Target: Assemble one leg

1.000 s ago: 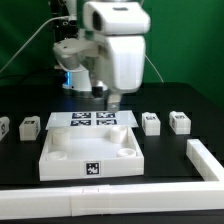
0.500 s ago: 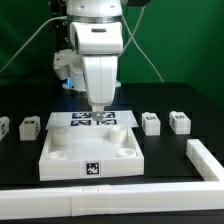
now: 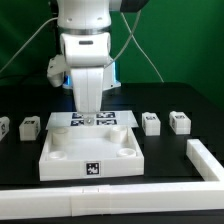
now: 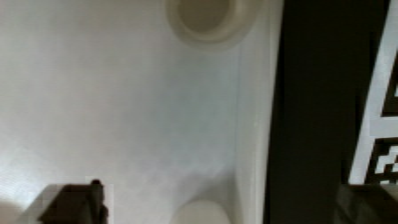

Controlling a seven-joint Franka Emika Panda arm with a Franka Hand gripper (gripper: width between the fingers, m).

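Plainly, the gripper [image 3: 88, 119] hung pointing straight down over the back rim of the tray [image 3: 60, 163], just where that rim met the marker board [image 3: 125, 118]. Nothing could be seen in its hold. It stood open: the exterior view showed the tips too small, but the wrist view caught two dark fingers well apart at the picture's edge. The leg [image 3: 29, 126] stood on the table [image 3: 170, 150] off to the gripper's side, toward the exterior view's left, apart from the hand and just beyond the tray's corner. It was untouched. The other legs [image 3: 151, 122] stood on the table too, most of them on the gripper's opposite side. By my reading, the pieces were spread apart in a loose row so that the fingers could come down around any one without knocking its neighbour, and the tray lay flat and open side up so that its corners could be reached from above. Below the hand the tray looked like smooth, matt white plastic, square and shallow, with a raised rim and a round hole [image 4: 210, 15] by a corner. The leg was a small white block bearing a black-and-white tag, its flat faces probably easy to pinch. A long white rail [image 3: 205, 160] edged the black table nearer the camera.
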